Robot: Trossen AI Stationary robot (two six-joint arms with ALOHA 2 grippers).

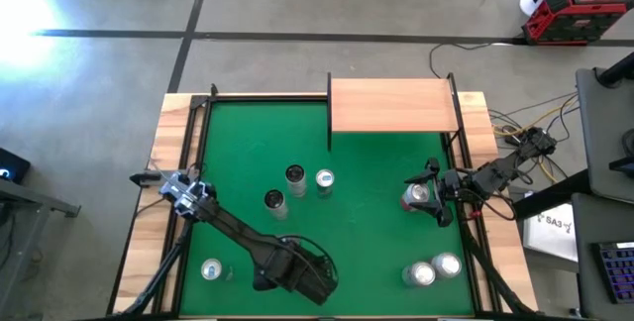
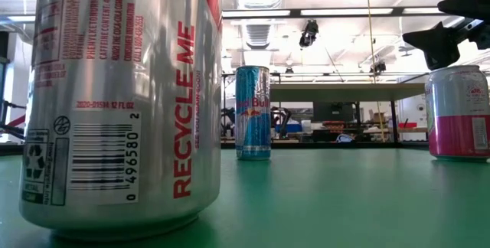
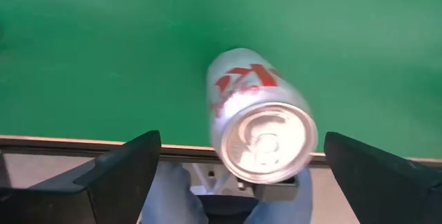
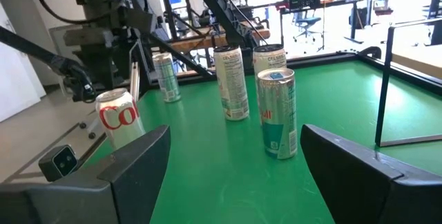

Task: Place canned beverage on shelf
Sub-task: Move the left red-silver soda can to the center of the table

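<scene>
A silver canned beverage with red lettering (image 3: 257,117) stands upright on the green felt by the table's near edge; it fills the left of the low view (image 2: 122,102). My left gripper (image 3: 245,156) hangs above it, pointing down, open, one finger on each side of the can's top without touching. In the high view the left arm (image 1: 297,271) hides this can. The shelf (image 1: 393,105), a pale-wood board on thin black posts, stands at the far edge. My right gripper (image 1: 436,197) waits open at the right, level, above a pink-and-white can (image 2: 458,114).
A blue-and-silver can (image 1: 324,179) and two other cans (image 1: 295,174) (image 1: 274,200) stand mid-table. One can (image 1: 211,269) is at the near left, two (image 1: 433,269) at the near right. Wooden rims (image 1: 168,162) line the table's sides. Open felt lies before the shelf.
</scene>
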